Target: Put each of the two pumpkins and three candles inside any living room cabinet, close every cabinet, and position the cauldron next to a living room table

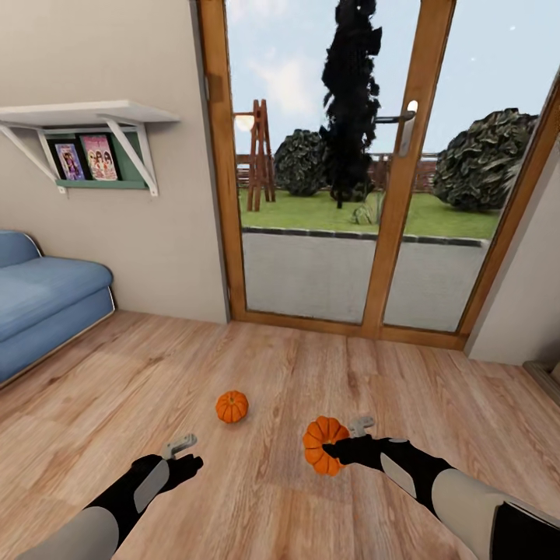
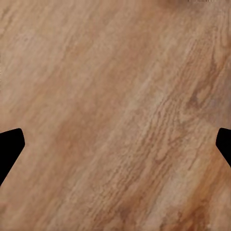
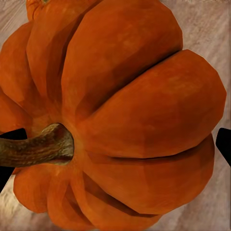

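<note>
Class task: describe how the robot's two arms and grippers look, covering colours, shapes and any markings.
Both arms have pale grey forearm shells that turn into glossy black wrists bearing a grey oval panel. A small light-grey bracket sits on top of each wrist. The left gripper and right gripper are black. In the wrist views the fingertips appear as flat black wedges. No cables or lettering are visible.

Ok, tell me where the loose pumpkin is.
In the head view the loose pumpkin sits on the wooden floor at centre, before the glass door, between both hands and nearer the left hand.
</note>
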{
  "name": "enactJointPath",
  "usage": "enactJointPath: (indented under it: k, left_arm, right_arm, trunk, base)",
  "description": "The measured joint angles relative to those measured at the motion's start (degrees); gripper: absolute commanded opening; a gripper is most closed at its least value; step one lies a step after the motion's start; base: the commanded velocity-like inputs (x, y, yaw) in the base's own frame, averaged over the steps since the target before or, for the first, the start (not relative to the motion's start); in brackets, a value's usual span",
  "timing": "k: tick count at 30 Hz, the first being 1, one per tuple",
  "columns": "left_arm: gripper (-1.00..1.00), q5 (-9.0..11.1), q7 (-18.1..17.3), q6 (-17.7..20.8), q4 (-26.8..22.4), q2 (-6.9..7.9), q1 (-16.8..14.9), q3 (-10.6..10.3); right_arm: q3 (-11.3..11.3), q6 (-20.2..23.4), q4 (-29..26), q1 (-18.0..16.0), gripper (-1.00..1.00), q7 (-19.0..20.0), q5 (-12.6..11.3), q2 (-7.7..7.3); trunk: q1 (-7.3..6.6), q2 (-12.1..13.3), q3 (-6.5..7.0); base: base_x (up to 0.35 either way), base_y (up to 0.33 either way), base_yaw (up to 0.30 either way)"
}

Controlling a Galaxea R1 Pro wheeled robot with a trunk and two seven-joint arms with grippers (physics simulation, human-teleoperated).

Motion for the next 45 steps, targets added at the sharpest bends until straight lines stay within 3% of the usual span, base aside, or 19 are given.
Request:
enactJointPath:
  k: [15,45]
  left_arm:
    - [1.00,-0.1,0.0,-0.2,0.2,-0.04,0.0,0.0]
    - [1.00,-0.1,-0.1,0.1,0.1,-0.04,0.0,0.0]
  right_arm:
    - [0.1,0.0,0.0,0.0,-1.00,-0.3,0.0,0.09]
    - [0.2,0.2,0.0,0.0,-1.00,-0.4,0.1,0.08]
  trunk:
    - [-0.01,0.0,0.47]
    - [-0.03,0.0,0.47]
  base:
    - [0.032,0.000,0.000]
    - [0.313,0.053,0.000]
